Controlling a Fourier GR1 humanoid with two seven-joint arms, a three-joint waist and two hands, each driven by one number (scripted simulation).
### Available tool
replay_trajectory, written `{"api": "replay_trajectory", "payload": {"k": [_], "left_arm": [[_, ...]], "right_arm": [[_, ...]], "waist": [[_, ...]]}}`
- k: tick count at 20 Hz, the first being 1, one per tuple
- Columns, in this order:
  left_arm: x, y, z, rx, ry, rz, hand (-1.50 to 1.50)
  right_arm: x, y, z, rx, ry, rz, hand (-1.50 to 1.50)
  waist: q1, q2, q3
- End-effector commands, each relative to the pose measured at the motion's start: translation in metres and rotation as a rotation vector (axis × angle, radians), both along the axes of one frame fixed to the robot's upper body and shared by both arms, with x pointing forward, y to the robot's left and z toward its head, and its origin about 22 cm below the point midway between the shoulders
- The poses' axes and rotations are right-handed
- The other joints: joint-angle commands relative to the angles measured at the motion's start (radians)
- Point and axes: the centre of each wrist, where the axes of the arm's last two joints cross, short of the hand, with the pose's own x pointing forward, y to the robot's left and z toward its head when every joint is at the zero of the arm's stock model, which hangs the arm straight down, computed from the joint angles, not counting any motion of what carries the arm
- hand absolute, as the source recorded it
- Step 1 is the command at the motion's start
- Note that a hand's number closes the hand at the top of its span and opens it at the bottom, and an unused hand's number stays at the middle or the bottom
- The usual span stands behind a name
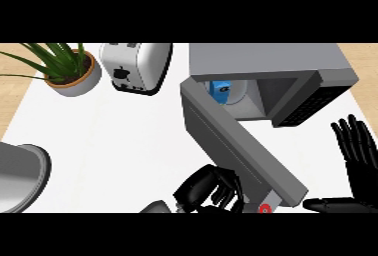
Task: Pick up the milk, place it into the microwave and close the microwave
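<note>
The milk (224, 90) sits inside the microwave (266, 60), a small blue carton against the left wall of the cavity, at the far right corner of the counter (111, 140). You see only a sliver of it past the door frame. I'd judge it light and fairly stiff, with flat sides that could dent or slide under a squeeze. If you need to shift it, take it across two opposite faces around mid-height, not by the top.

With the carton in place, what's left looks like the closing. The door (244, 145) stands wide open, swung out toward the near edge. Your left hand (210, 190) is at its outer face near the free end, fingers curled with nothing visibly inside them; whether it touches the door I can't tell. Your right hand (358, 150) rests by the right edge, fingers straight and up, holding nothing.

Along the far edge stand a toaster (136, 65) and a potted plant (66, 60); a grey round vessel (22, 175) sits at the left edge.
</note>
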Motion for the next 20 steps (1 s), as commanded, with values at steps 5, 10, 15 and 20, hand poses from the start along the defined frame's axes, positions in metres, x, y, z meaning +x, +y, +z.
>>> {"api": "replay_trajectory", "payload": {"k": [5, 10, 15, 20], "left_arm": [[0.003, -0.025, 0.0, -0.059, -0.031, 0.16, 1.5], [0.024, -0.031, 0.021, -0.14, -0.056, 0.249, 1.5], [0.036, -0.038, 0.034, -0.182, -0.134, 0.299, 1.5], [0.065, -0.04, 0.053, -0.202, -0.105, 0.369, 1.5]], "right_arm": [[-0.004, -0.011, 0.035, 0.041, -0.046, 0.119, -1.5], [0.005, -0.005, 0.052, 0.034, -0.047, 0.207, -1.5], [0.006, -0.006, 0.067, 0.01, -0.066, 0.343, -1.5], [0.012, 0.002, 0.084, 0.013, -0.09, 0.414, -1.5]], "waist": [[-0.053, 0.01, -0.002], [-0.079, 0.018, -0.003], [-0.134, 0.025, -0.003], [-0.167, 0.038, -0.004]]}}
